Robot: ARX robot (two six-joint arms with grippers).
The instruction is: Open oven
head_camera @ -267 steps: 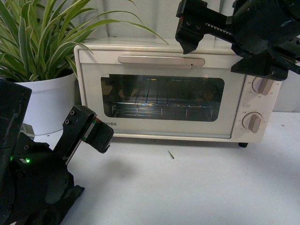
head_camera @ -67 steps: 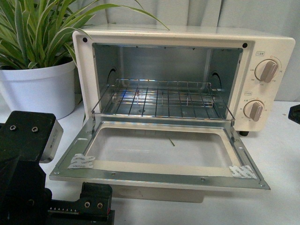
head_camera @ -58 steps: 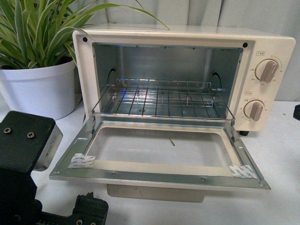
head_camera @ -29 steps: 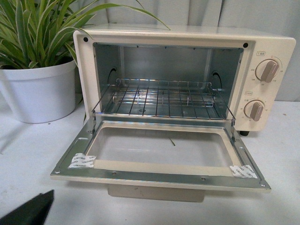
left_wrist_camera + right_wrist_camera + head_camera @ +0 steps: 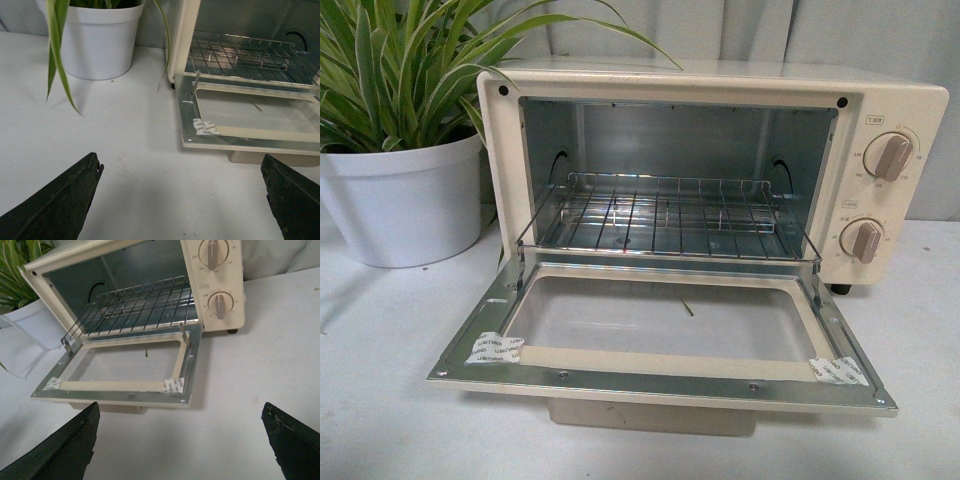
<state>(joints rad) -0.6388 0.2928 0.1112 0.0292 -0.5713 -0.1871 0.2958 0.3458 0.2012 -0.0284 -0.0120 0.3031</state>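
The cream-white oven (image 5: 895, 100) stands on the white table with its glass door (image 5: 660, 375) folded down flat toward me. The wire rack (image 5: 665, 215) shows inside, and two round knobs (image 5: 890, 157) are on its right side. Neither gripper shows in the front view. My left gripper (image 5: 182, 172) is open and empty over the table, in front of the door's left corner (image 5: 187, 141). My right gripper (image 5: 180, 422) is open and empty, in front of the door's right corner (image 5: 184, 401). The oven also shows in the right wrist view (image 5: 235, 270).
A white pot (image 5: 405, 205) with a green striped plant (image 5: 400, 70) stands left of the oven; it also shows in the left wrist view (image 5: 102, 37). A grey curtain (image 5: 860, 30) hangs behind. The white table (image 5: 380, 400) spreads in front.
The oven door was shut 4.6 s ago and now lies open. Since one second ago the left arm has drawn back out of the front view; the right arm left before it.
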